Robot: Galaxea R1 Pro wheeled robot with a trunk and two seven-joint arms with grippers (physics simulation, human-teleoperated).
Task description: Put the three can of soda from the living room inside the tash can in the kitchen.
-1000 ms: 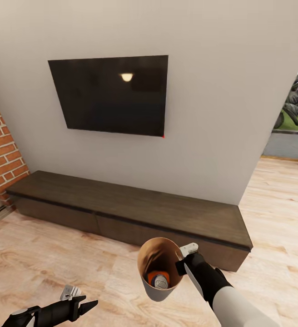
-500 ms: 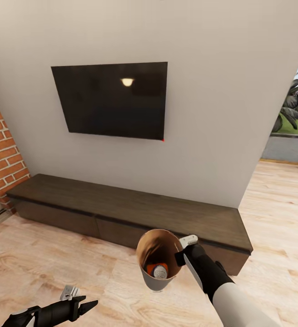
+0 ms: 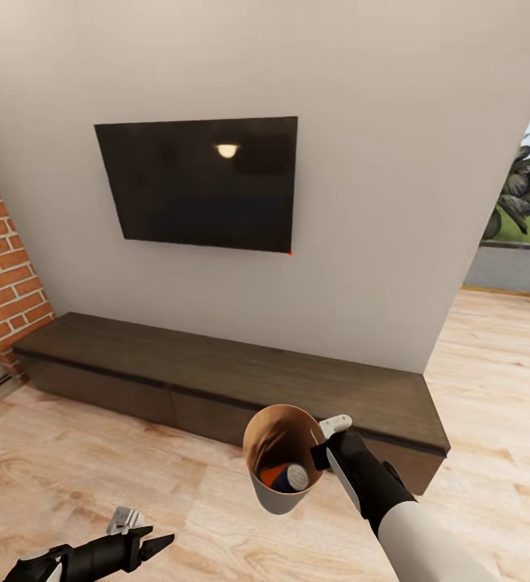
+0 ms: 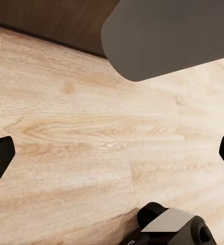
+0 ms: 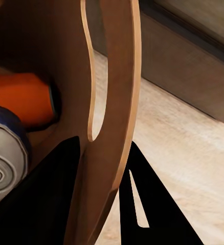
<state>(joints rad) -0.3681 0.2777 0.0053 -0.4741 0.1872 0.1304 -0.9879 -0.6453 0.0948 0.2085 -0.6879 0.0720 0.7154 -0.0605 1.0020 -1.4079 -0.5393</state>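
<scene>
The right hand (image 3: 323, 454) kept its pinch on the bin (image 3: 283, 469) rim as the cans (image 3: 285, 477) rolled inside, blue one now on top, so the haul was riding along; the left hand (image 3: 148, 546) hung wide apart, holding nothing.

You find no readable text, label, brand or number anywhere here. The dark blue drink can with a silver top (image 3: 290, 478) and the orange drink can (image 5: 21, 98) show no legible print to you.
</scene>
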